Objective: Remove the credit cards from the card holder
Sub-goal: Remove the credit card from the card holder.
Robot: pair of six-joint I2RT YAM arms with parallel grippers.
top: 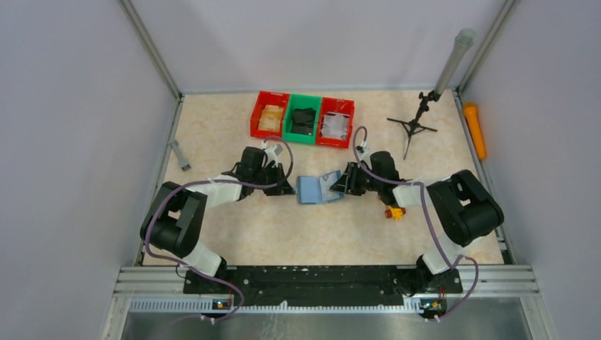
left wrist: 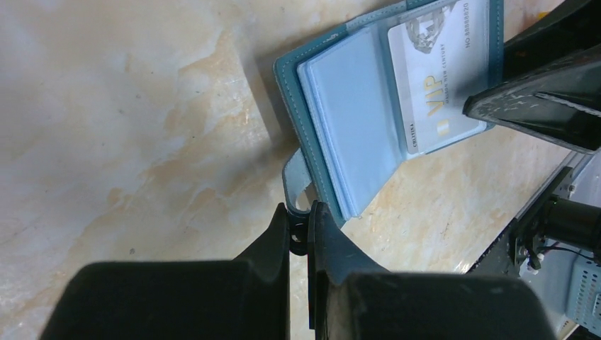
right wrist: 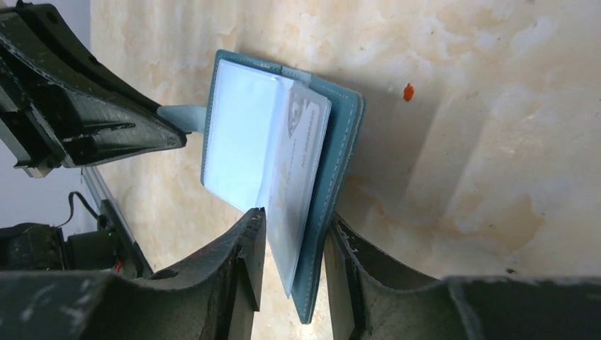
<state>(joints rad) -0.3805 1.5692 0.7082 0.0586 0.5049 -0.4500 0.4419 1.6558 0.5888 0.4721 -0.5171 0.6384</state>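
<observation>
marbled table (top: 234, 142), card holder (top: 315, 190) (open), strap (left wrist: 296, 173) in clenched left pincer (left wrist: 300, 219), cover (right wrist: 344, 156) in part-open right pincer (right wrist: 294, 227)

Ahead of my left gripper (left wrist: 301, 230), the card holder (left wrist: 347, 120) runs off the top edge. The right gripper (right wrist: 294, 237) covers a corner of its VIP card (left wrist: 432, 78), and I can't read the small print.

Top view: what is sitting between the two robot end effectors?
The open card holder lies between the left end effector and the right end effector, one at each side of it. The top view shows this.
</observation>
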